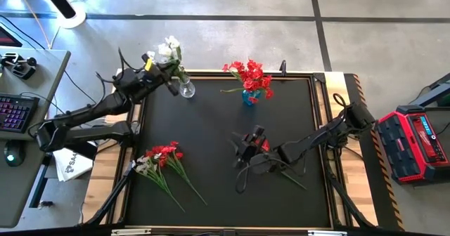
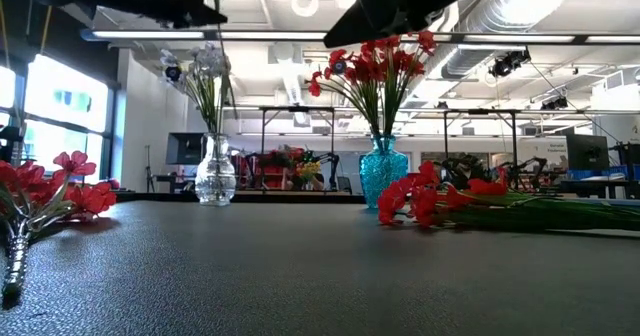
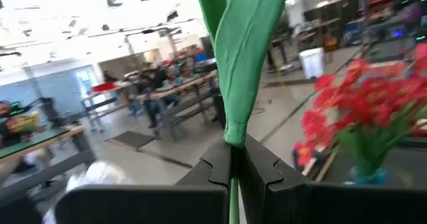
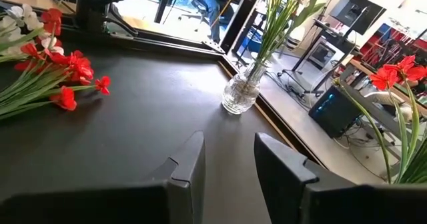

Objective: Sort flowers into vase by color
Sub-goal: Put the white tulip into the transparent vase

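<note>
you've got a white flower sprig (image 1: 169, 50) standing over the clear glass vase (image 1: 186, 88), its green stem (image 3: 237, 84) pinched between the left gripper's (image 1: 171, 73) closed fingers (image 3: 267, 167). red flowers (image 1: 250, 74) fill the blue vase (image 1: 249, 97), well apart from the clear one. your right gripper (image 1: 246, 146) hangs over a loose red sprig (image 2: 440, 198), fingers (image 4: 280, 164) apart around nothing. a mixed red and white bunch (image 1: 160, 159) lies well apart from the clear vase, on the black mat (image 1: 211, 123).

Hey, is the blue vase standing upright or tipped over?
Upright. The blue vase stands on its base with red flowers rising from its mouth.
</note>
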You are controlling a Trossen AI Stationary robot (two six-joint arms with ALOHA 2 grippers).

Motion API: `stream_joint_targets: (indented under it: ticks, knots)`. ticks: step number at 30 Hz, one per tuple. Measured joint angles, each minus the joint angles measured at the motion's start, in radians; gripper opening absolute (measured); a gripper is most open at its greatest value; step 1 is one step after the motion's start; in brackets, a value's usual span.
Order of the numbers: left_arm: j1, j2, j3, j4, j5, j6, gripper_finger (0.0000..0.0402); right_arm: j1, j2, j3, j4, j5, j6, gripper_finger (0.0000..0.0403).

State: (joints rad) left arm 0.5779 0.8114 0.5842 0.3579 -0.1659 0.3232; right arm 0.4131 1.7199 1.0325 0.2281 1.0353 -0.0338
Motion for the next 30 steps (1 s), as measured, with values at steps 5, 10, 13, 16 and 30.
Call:
stream_joint_targets:
  ticks: [5, 10, 13, 16, 30]
  knots:
    - [0.008, 0.024, 0.077, -0.129, -0.006, 0.004, 0.0, -0.008, 0.0, 0.0, -0.001, -0.031, 0.003, 0.0101]
    - [0.035, 0.08, 0.085, -0.186, -0.011, 0.02, 0.0, -0.008, 0.0, 0.0, -0.001, -0.043, 0.008, 0.0101]
    - [0.059, 0.137, 0.085, -0.188, -0.012, 0.02, 0.0, -0.008, 0.0, 0.0, -0.002, -0.043, 0.008, 0.0101]
    - [0.077, 0.191, 0.085, -0.164, -0.026, 0.02, 0.0, -0.008, 0.0, 0.0, -0.003, -0.043, 0.008, 0.0101]
    - [0.099, 0.228, 0.085, -0.188, -0.087, -0.092, 0.0059, -0.008, 0.0, 0.0, -0.007, -0.043, 0.008, 0.0101]
